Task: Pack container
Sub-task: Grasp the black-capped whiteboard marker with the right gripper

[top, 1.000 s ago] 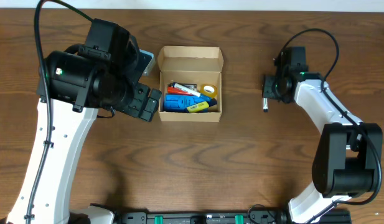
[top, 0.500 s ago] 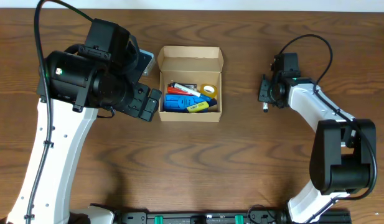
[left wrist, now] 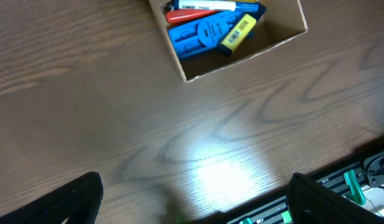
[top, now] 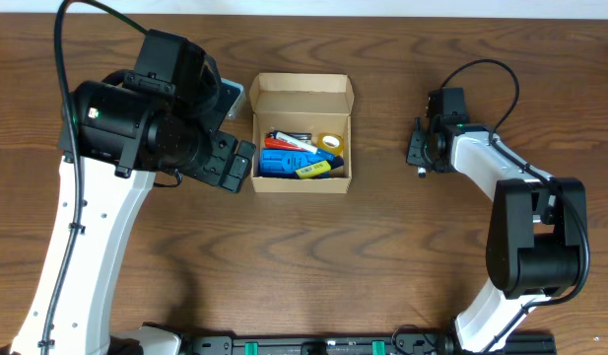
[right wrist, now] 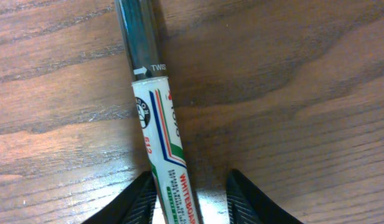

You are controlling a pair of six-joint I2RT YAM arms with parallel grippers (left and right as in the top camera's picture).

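While the whiteboard marker (right wrist: pixel 157 124) is lying loose on the table (top: pixel 382 256), right gripper (right wrist: pixel 190 200): is hanging low over it with its jaws partway apart, straddling the barrel. One finger is looking to be touching it and the other is showing a gap, so nothing is being pinched yet.
whiteboard marker: is lying flat in the right half of the table, toward the far edge, and is running lengthwise between the fingers.
left gripper (left wrist: pixel 201 202): is hovering with jaws wide and holding nothing, just beside the left wall of the container (top: pixel 304 185), near its front corner.
container: is sitting toward the far edge, a little left of the middle, with its lid flap folded back, well apart from the marker.
contents: a blue item (left wrist: pixel 207 34), a yellow highlighter (left wrist: pixel 237 32), a red pen (left wrist: pixel 192 16) and a roll of yellow tape (top: pixel 330 143) are lying inside.
step in hand: by the look of it, the right arm is working on grasping the marker.
next move: is calling for the jaws to close squarely on the barrel. The round barrel is likely to roll if pinched off-centre.
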